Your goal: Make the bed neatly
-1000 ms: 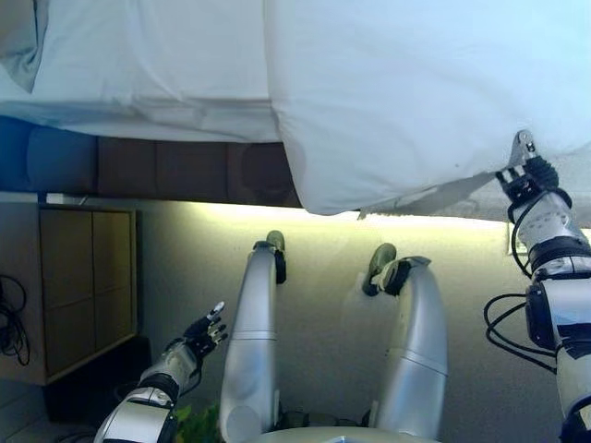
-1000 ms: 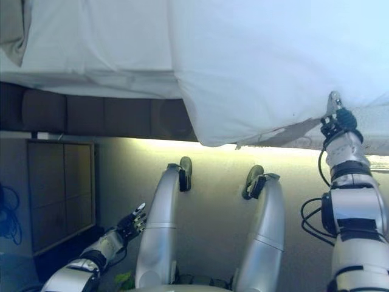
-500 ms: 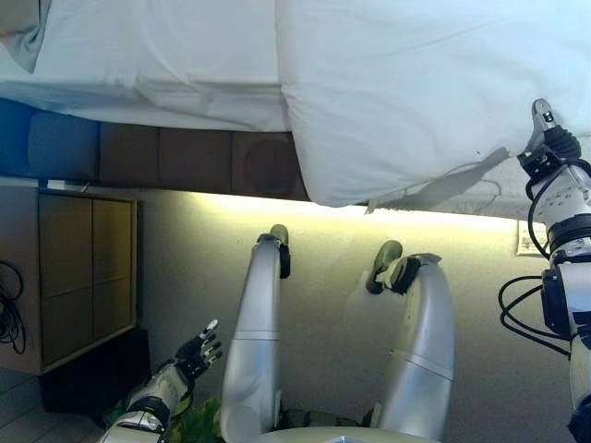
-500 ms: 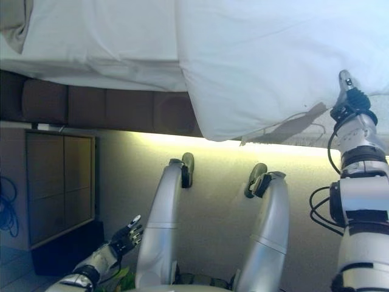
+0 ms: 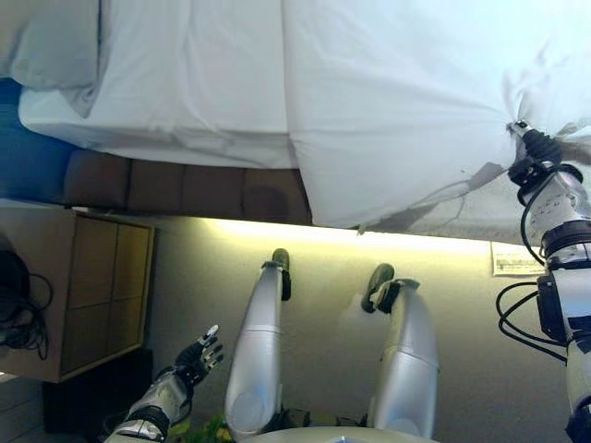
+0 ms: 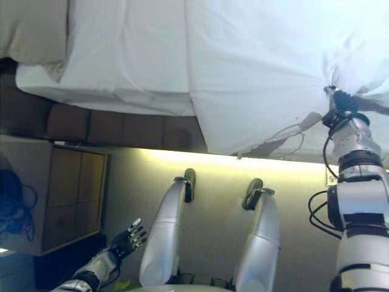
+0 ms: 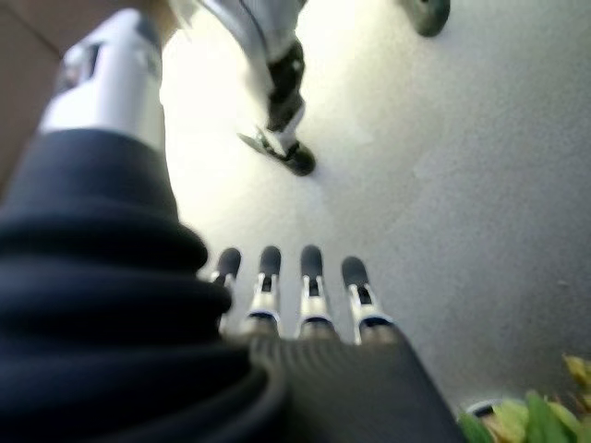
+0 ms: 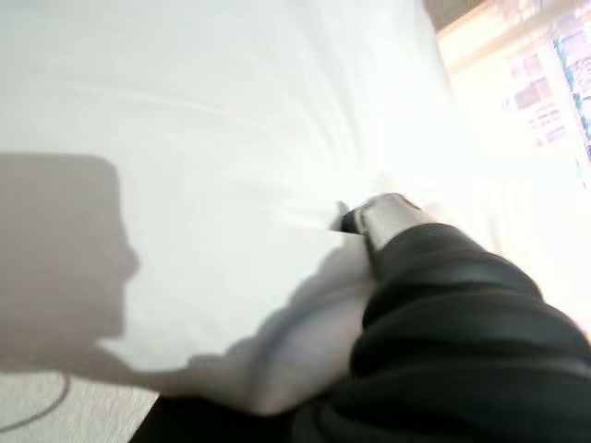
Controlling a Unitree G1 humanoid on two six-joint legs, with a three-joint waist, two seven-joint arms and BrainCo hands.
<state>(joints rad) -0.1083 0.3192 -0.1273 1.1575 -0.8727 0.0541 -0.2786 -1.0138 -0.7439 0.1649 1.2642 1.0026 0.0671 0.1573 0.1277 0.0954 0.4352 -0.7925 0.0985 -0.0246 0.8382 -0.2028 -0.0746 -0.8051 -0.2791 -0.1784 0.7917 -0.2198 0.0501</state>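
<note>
The right hand (image 6: 340, 108) pinched the white cloth duvet (image 5: 406, 101) near its hanging front edge, folds gathering at the fingers. The duvet covered the right side of the white-sheeted bed (image 5: 194, 83), draping over the dark padded bed frame (image 5: 185, 189). The left hand (image 5: 199, 355) hung low over the floor, fingers spread.

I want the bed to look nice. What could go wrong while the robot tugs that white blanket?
The right hand pinches only one bunched spot of the blanket, so it may slip free or leave creases. The left hand hangs open, away from the bed, so the pull is one-sided and the blanket's hanging edge could end up crooked.
</note>
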